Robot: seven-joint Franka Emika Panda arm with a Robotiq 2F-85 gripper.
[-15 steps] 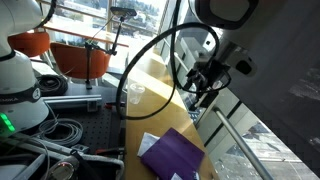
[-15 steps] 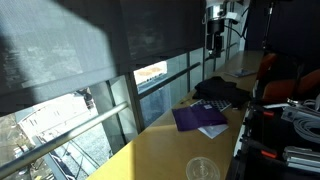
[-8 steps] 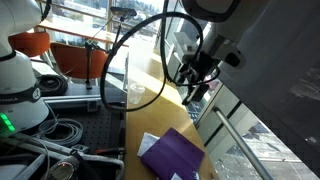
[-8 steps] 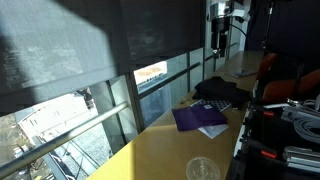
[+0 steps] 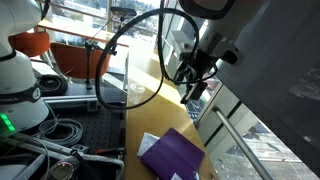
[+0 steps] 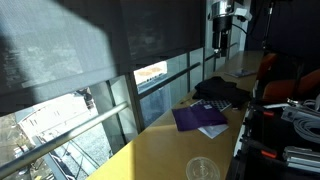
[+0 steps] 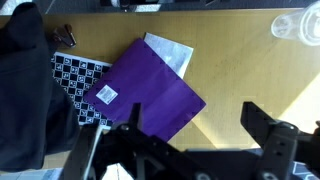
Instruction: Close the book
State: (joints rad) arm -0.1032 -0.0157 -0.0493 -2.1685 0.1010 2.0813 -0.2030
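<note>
**Book lies purple side up; arm high above it**

Wrist view, left to right: dark cloth heap [image 7: 25, 85] at 9 o'clock, a black-and-white patterned pad [image 7: 82, 84] beside it, then the book [image 7: 150, 95] near centre, a clear cup [image 7: 290, 27] at 2 o'clock on the tan tabletop [image 7: 240, 70]. The gripper [image 7: 195, 135] shows its two fingers spread wide at 6 o'clock, nothing between them.

Judgement: cover looks already down, or nearly so. A white page corner [image 7: 172, 50] pokes out at the book's 12 o'clock edge. To finish well, descend over the cover, press flat near the free edge, and avoid dragging the book toward the cloth.

Book: thin, rectangular, lying rotated on the table, purple cover with a small pale label [image 7: 106, 94]. In both exterior views it rests on the tabletop strip [image 5: 172, 155] [image 6: 198, 120], well below the gripper [image 5: 192, 88] [image 6: 217, 42]
</note>
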